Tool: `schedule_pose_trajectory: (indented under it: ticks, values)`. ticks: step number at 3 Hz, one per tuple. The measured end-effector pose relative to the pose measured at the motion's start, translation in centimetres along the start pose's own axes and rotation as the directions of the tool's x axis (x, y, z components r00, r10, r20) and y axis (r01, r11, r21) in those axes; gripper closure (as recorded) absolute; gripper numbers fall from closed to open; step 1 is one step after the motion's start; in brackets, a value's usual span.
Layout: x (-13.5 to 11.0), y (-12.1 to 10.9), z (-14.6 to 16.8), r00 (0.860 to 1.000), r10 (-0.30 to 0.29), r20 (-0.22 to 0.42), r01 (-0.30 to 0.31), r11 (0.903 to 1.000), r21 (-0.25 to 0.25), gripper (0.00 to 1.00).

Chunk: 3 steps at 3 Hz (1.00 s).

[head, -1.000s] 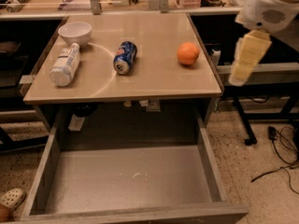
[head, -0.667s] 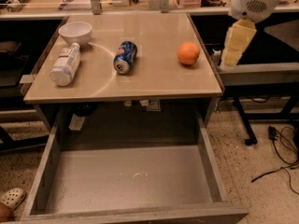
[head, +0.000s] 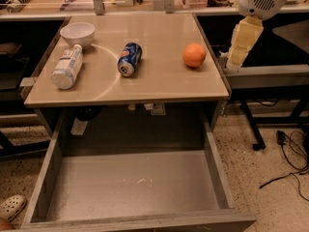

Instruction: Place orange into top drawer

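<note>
Orange [head: 194, 55] is seen resting on the table [head: 159, 83], right of the blue can [head: 129, 59]; top drawer [head: 215, 168] is pulled open below; gripper [head: 235, 57] is held off the table's right edge, apart from the orange; whether it is open or closed cannot be told.

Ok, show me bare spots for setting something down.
The top drawer floor is bare wall to wall. The table has a free front strip, also the gap between soda can and orange. Bowl and bottle crowd the left. The gripper hangs beyond the right edge.

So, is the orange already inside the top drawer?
No, the orange lies on the table, with the gripper beside the table's right edge.
</note>
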<state>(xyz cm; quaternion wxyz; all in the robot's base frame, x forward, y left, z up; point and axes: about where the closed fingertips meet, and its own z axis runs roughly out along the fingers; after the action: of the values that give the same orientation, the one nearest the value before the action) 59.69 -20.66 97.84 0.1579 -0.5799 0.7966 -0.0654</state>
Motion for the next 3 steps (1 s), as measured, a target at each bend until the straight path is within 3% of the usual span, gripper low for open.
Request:
schedule_pose_trajectory:
  ticks: [1,3]
  values:
    - [-0.9,-1.6,1.6,0.999,0.009,0.042,-0.009,1.0,-0.003,0.0]
    - [-3.2,-7.5,5.7,0.991,0.118,0.057,-0.119,0.9929,0.01,0.0]
